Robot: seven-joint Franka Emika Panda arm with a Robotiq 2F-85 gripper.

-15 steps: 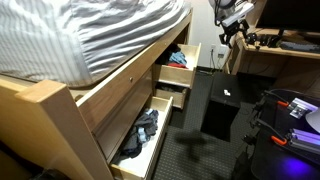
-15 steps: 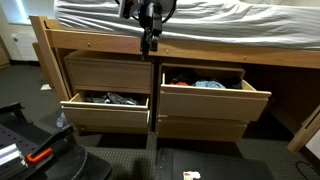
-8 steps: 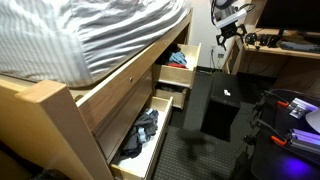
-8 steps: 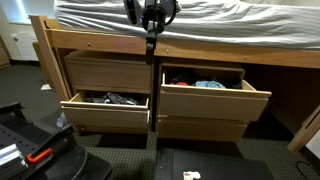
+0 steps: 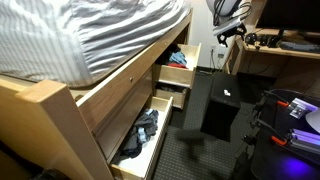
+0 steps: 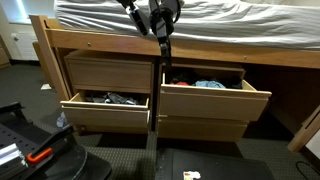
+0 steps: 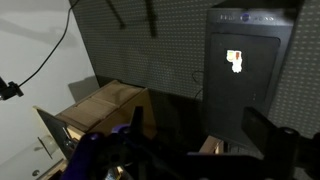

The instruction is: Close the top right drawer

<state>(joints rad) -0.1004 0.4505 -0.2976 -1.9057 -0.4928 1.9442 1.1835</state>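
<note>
Exterior views both show the top right drawer standing open under the bed, while the gripper, whose fingers are fully open, has swung toward it since a half-second ago and should descend to press squarely on the flat front.

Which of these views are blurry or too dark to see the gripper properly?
Wrist view: dim, the gripper close to the lens and out of focus, with a white and orange sticker on the computer tower. In an exterior view the gripper looks smeared, while the top right drawer is sharp and evenly lit.
</note>
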